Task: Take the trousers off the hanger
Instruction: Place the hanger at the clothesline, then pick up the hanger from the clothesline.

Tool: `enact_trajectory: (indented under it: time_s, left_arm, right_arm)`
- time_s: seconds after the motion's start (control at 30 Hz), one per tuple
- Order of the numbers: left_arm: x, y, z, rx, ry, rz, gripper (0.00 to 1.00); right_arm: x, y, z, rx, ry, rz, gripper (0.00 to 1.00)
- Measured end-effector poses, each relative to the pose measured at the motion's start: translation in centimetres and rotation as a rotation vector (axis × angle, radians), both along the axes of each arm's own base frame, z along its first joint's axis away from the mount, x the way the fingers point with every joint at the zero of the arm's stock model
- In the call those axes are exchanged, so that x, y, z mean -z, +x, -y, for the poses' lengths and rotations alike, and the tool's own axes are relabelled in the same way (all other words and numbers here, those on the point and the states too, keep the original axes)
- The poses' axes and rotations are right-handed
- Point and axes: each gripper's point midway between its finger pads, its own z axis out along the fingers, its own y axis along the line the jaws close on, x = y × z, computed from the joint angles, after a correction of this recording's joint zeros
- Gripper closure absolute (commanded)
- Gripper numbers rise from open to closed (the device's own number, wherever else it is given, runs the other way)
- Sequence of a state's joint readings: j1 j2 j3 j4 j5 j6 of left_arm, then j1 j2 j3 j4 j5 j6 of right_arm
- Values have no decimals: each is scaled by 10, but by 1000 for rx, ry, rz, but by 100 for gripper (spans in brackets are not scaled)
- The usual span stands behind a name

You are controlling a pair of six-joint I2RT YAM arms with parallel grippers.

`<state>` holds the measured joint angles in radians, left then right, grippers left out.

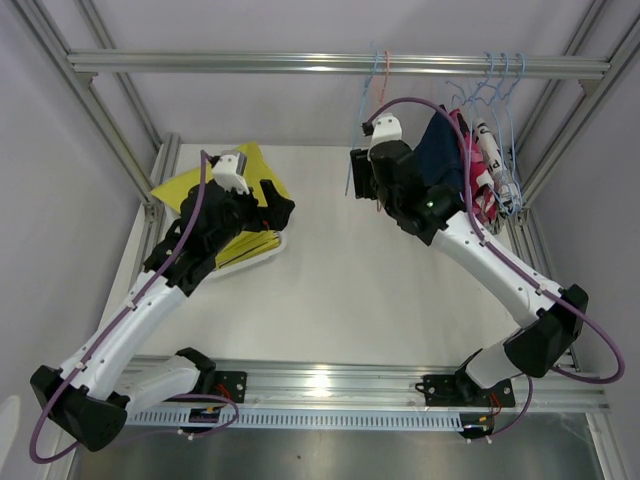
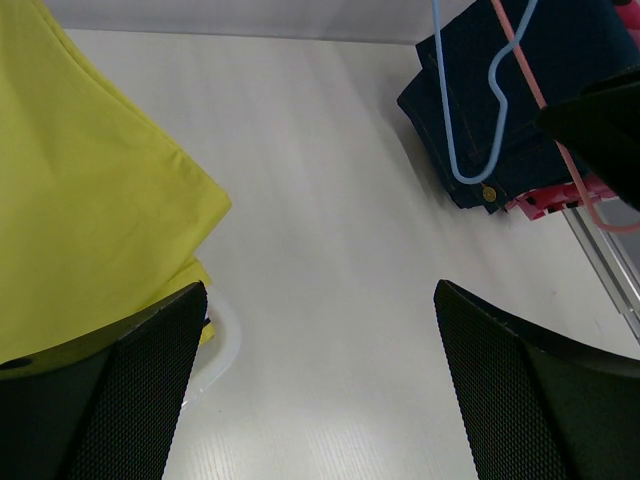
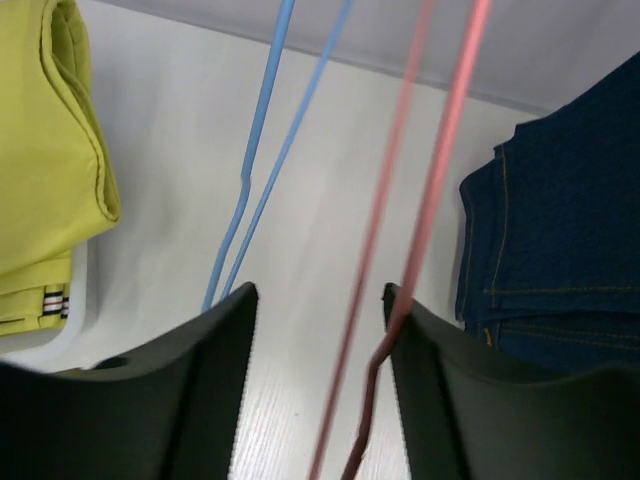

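Next: navy blue denim trousers (image 3: 560,250), soft, light, floppy; pinch thick waistband. R claw (image 3: 320,295) parted round pink wire hanger (image 3: 440,150), not gripping; L claw (image 2: 320,288) wide open, empty.

We see the plain yellow pair (image 1: 180,188) lying flat and folded at the upper left of the top view. The navy blue pair (image 1: 440,155) sits at the upper right, and just right of it the pink-red patterned pair (image 1: 463,135) and the white lettered pair (image 1: 488,150) bunch tightly together
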<state>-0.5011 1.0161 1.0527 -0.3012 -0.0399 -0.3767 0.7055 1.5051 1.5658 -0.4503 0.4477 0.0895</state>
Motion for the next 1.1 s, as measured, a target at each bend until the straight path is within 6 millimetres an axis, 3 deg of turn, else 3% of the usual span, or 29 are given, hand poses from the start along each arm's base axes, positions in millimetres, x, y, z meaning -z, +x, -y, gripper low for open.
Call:
enact_trajectory:
  time_s: [0.2,0.43,0.6,0.73,0.87,1.1]
  left_arm:
    - [2,1,1,1,2,-5,1]
    - [4,2,1,2,6,-11,1]
    - [4,2,1,2,7,-12,1]
    - [5,2,1,2,7,-12,1]
    - [6,3,1,1,9,-16,1]
    - [9,3,1,1,14,-24,1]
  right_arm:
    - [-3,-19,13,1,-28,-10,33]
    - [-39,-45,43,32,15,57,32]
    - [-68,-67,75,77,49,123,29]
    - [-85,-67,111,163,75,166,29]
    - [-82,-56,142,268,48,152,29]
    - [-48,-32,157,341,-65,56,28]
